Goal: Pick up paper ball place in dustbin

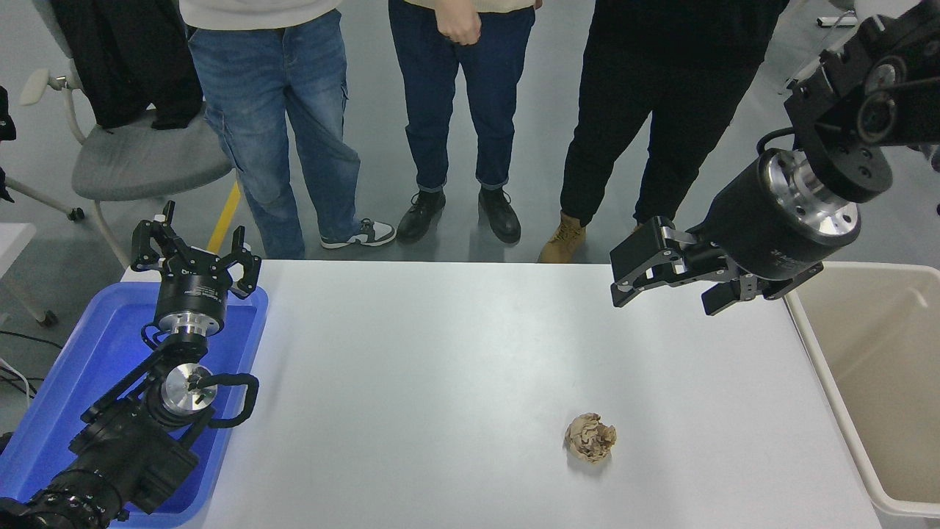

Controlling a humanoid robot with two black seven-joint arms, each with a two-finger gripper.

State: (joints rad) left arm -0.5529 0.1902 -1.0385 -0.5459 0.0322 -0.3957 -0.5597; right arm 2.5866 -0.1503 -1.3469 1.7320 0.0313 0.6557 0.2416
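- Your left gripper sits parked over the blue tray at the table's left edge, fingers spread and holding nothing; it looks placed there to stay clear of the work area; the arm runs in from the lower left corner and points away from you.
- The paper ball lies alone on the white table, right of centre and nearer your side; nothing touches it, so it is free to be grasped from above.
- Your right gripper hangs raised above the table's far right part, well apart from the ball, jaws apart and empty; the wrist angles down and leftward, which I judge a ready pose before descent.
- The dustbin stands against the table's right edge, open-topped, near enough for a short carry.
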